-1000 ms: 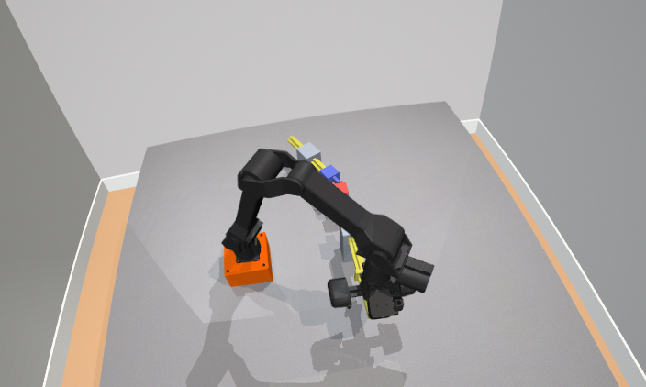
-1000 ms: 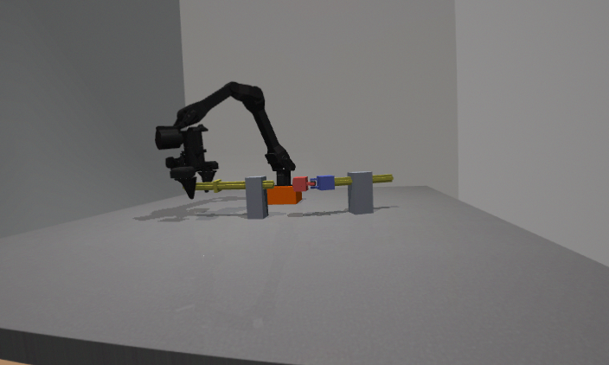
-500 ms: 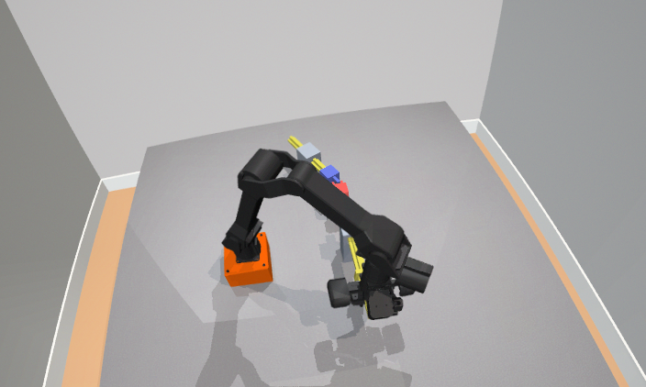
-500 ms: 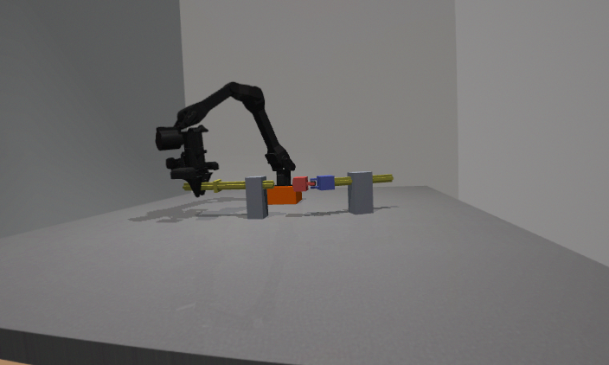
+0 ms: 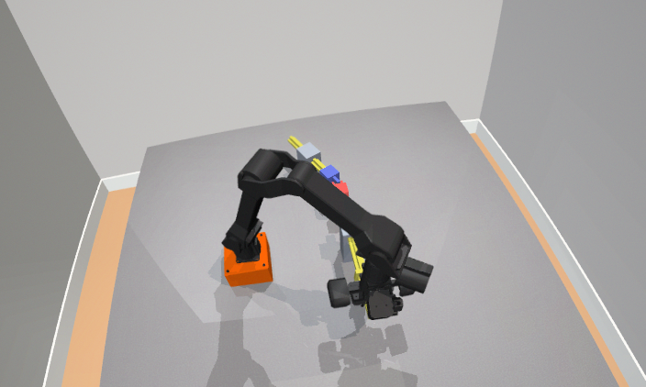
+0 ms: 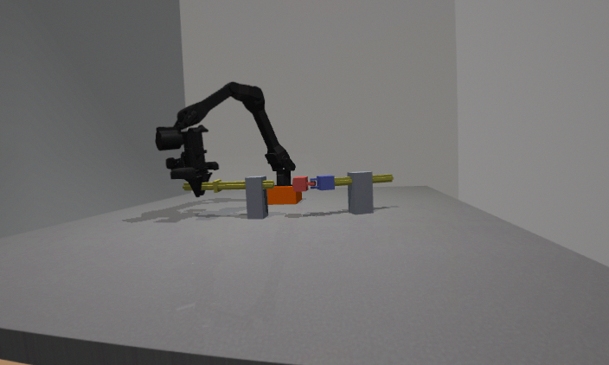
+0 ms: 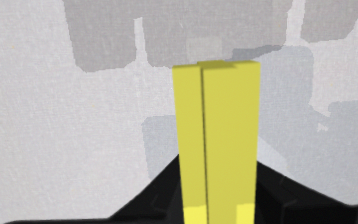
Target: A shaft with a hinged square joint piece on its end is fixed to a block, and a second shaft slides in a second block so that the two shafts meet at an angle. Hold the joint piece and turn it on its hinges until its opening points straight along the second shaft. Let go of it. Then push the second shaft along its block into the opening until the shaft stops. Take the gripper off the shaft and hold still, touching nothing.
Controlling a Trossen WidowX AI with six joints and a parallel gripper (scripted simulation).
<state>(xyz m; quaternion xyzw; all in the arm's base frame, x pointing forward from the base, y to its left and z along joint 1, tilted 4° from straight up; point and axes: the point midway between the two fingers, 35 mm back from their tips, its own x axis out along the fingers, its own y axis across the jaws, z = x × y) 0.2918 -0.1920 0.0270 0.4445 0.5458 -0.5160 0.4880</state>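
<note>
Black angular arm (image 5: pixel 333 200) (image 6: pixel 265 123); orange box base (image 5: pixel 249 274) (image 6: pixel 285 195); dark screws; black tapered pincer (image 5: pixel 364 303) (image 6: pixel 197 191) (image 7: pixel 208 160).

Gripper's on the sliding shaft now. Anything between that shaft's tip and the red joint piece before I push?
Nothing visible: in the exterior view, a bare gap separates the second shaft's tip from the red joint piece. The gripper is shut on the shaft, beyond its collar.
</note>
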